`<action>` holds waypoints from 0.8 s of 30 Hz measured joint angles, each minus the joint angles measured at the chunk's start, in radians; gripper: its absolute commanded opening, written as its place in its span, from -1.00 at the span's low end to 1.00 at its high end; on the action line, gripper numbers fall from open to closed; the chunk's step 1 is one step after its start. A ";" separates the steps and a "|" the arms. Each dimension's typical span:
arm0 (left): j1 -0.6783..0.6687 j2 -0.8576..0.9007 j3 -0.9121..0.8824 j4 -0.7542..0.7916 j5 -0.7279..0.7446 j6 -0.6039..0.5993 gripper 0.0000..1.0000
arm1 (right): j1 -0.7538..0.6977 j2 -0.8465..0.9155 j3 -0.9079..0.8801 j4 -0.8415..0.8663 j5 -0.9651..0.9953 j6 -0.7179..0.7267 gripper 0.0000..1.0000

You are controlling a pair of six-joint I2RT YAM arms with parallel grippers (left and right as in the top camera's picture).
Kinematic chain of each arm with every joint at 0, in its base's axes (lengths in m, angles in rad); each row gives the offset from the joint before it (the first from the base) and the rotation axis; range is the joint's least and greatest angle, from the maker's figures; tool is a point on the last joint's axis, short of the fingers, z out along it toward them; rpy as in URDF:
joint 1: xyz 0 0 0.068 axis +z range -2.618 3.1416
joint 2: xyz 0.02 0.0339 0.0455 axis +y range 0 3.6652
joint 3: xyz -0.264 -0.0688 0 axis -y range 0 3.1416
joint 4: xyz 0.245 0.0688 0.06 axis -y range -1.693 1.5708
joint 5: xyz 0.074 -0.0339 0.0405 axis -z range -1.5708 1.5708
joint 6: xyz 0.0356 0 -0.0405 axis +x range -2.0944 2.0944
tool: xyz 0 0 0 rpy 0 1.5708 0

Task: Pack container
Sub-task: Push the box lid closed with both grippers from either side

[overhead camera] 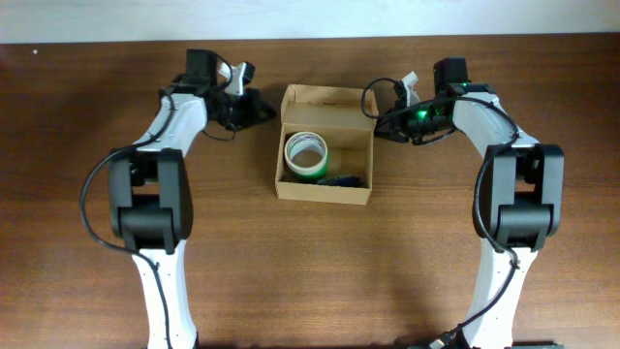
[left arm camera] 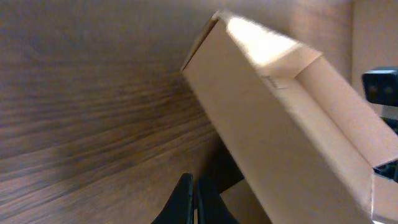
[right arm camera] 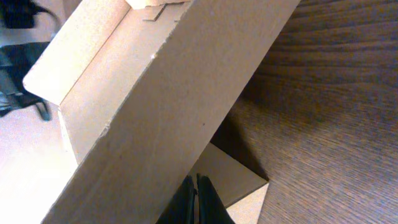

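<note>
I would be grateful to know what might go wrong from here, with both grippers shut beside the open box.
The left gripper and right gripper sit close to the container's walls, so an uneven push might slide or twist it. The flap beside the right gripper's tips could get creased. Whether the tape roll would block the lid is unclear.

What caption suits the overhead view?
Open box with a tape roll inside, shut left gripper and right gripper flanking its far end.
</note>
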 measured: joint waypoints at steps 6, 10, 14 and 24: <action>-0.005 0.032 0.000 0.043 0.027 -0.053 -0.96 | 0.000 0.000 0.000 0.031 -0.049 0.001 -0.92; -0.003 0.043 0.000 0.104 0.085 -0.063 -0.96 | 0.000 0.000 0.000 0.063 -0.089 0.001 -0.92; 0.000 0.058 -0.003 0.225 0.159 -0.065 -0.96 | 0.000 0.000 0.000 0.072 -0.104 0.001 -0.92; 0.065 0.062 -0.003 0.409 0.378 -0.087 -0.96 | 0.000 0.000 0.000 0.103 -0.134 0.001 -0.92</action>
